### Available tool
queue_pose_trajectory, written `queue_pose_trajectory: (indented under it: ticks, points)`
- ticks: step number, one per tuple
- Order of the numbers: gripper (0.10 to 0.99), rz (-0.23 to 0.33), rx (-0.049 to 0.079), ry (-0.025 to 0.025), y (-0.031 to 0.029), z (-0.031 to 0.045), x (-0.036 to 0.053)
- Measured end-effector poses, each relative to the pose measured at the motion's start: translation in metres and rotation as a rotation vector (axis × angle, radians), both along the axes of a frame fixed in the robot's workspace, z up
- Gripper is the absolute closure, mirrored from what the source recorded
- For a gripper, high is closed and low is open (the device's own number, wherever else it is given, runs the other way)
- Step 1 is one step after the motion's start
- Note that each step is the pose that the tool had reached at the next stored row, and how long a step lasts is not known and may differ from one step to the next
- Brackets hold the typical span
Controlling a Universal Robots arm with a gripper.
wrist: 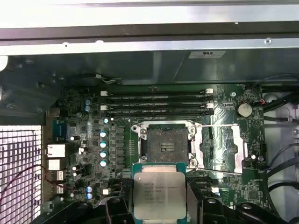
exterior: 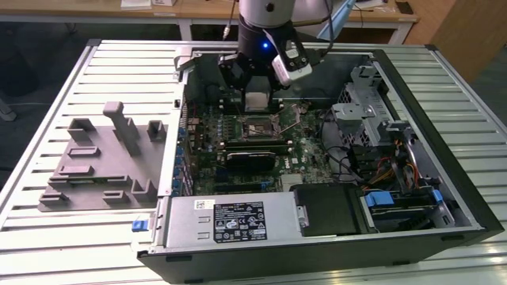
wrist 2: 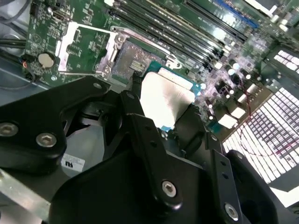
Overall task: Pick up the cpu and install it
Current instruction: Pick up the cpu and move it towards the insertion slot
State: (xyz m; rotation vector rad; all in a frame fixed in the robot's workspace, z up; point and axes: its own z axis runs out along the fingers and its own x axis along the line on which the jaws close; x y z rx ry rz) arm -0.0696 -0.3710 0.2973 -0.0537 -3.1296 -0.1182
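One cpu (wrist: pixel 156 196) picked up, not yet in.
Clamped between the fingers (wrist 2: pixel 140 126), shut tight on its sides; open socket (wrist: pixel 167 145) waiting just past them. Picking done, fitting left to do.

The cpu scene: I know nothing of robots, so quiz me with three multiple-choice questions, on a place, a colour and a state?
1. Where is the cpu? A on the floor; B in the gripper, over the motherboard; C in a person's hand.
2. What colour is the cpu's top? A gold; B black; C silver-grey.
3. How is the socket? A open and empty; B closed; C holding a chip.
Answers: B, the gripper clamps its edges; C, the metal top shows in both wrist views; A, its bare contacts show, nothing seated.
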Motion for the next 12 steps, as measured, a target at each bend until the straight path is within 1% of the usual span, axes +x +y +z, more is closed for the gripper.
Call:
queue_pose_trajectory:
  ticks: [6,12]
  points:
    - [0.545,0.001,0.0,0.0,0.0005,-0.011,0.0067]
    - [0.545,0.0,0.0,-0.0001,0.0005,-0.0219,0.0081]
